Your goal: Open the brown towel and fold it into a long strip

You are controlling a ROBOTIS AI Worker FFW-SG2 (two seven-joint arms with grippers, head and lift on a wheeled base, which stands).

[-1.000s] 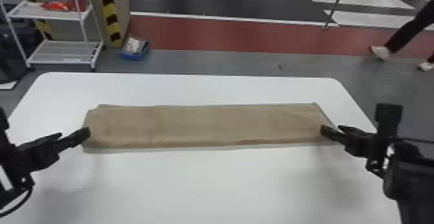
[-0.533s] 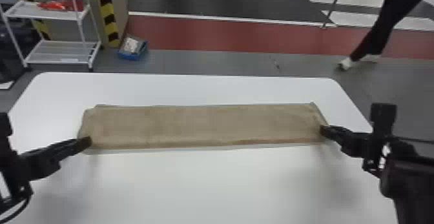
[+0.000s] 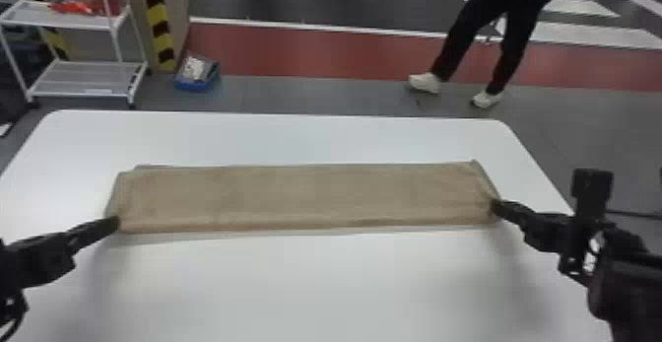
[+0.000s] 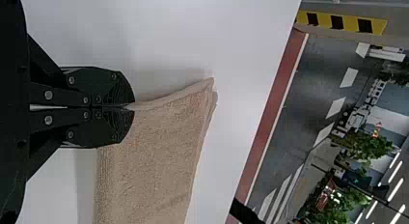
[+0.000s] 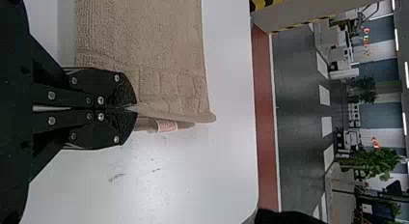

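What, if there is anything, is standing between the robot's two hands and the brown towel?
Nothing visible stands in the way. The left hand is closed on the left end of the towel, and the right hand on its right end.

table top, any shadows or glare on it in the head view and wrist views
head view: soft, blurry-edged shadows on the white table near both grippers, left and right, no hard glare; left wrist view: faint shadow beside the towel, bright strip lights in the background; right wrist view: dim shadow along the towel's edge
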